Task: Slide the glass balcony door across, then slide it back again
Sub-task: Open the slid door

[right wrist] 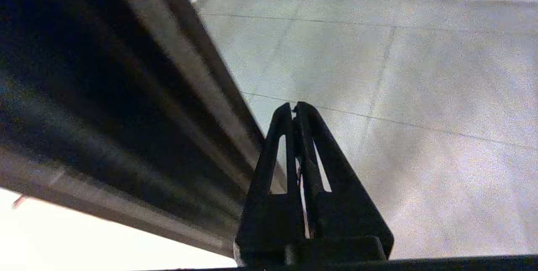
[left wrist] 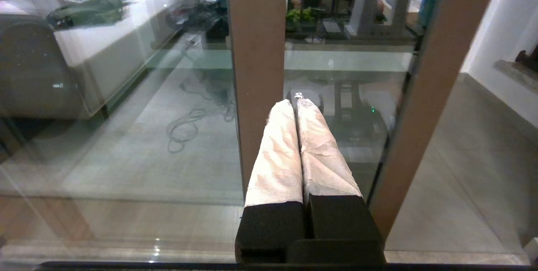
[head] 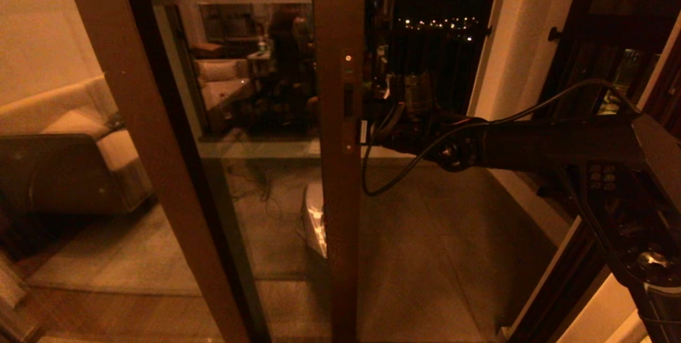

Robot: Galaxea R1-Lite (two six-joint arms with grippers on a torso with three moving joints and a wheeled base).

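Head view: the glass balcony door (head: 255, 135) stands partly slid across, its brown handle stile (head: 340, 183) upright at centre, with open doorway and balcony floor (head: 452, 258) to its right. Your right gripper (head: 372, 138) reaches in level from the right, its tip at the stile's edge just beside the recessed handle slot (head: 348, 103); the right wrist view shows its jaws pressed together on nothing. Whether the tip touches the frame cannot be told. The step in hand appears to be the push across. Your next move calls for steady sideways pressure along the track, tip kept on the stile. Your left gripper (left wrist: 297, 145) sits parked low, fingers closed and empty
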